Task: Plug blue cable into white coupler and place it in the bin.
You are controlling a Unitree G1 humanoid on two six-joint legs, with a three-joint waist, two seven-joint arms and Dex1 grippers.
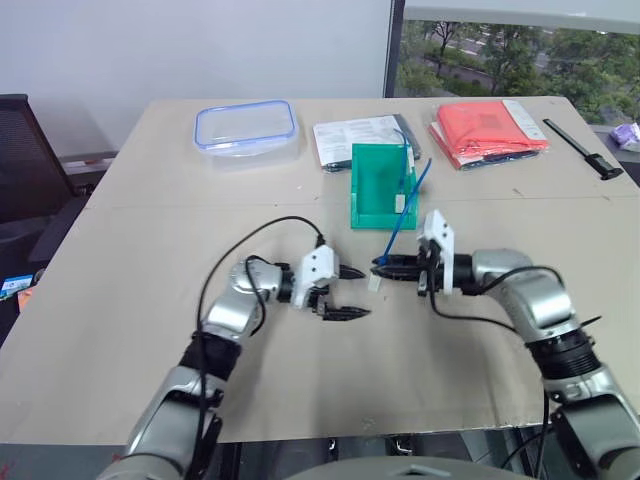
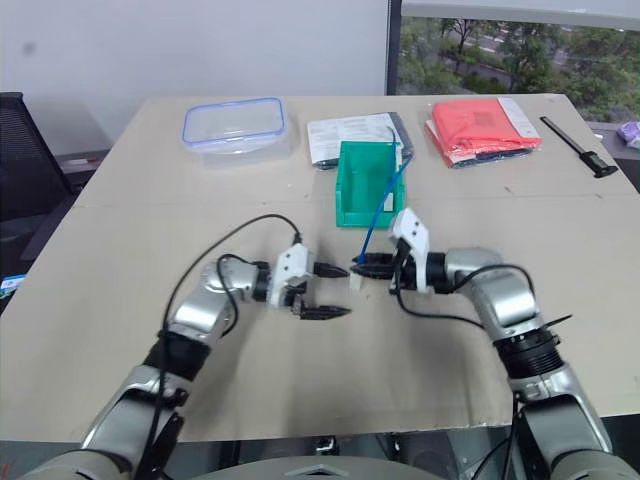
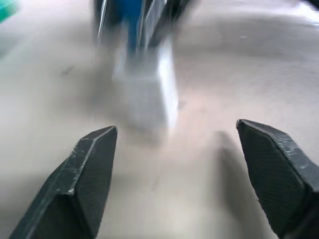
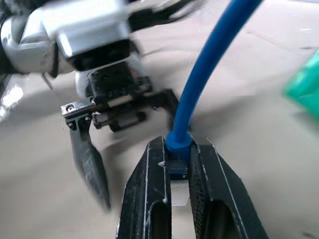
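Cable (image 1: 403, 218) sits pinched at its plug end in the right claw (image 1: 381, 266), mid-frame, coupler (image 1: 374, 282) hanging on its tip; left claw (image 1: 348, 292) gapes wide beside it. Carry it level to the bin (image 1: 378, 190) at upper centre, grip kept firm

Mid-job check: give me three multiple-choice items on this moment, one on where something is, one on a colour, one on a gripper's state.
1. Where does the small bright-green plastic bin stand?
A. behind the grippers
B. on the clear lidded container
C. at the table's near edge

2. What colour is the thin cable that the right gripper holds?
A. red
B. blue
C. white

3. How do the left gripper's fingers stand?
A. shut
B. spread apart
C. clamped on the bin

Key: 1 A, it sits beyond both grippers. 2 B, the right wrist view shows blue. 3 B, a wide gap shows between them.
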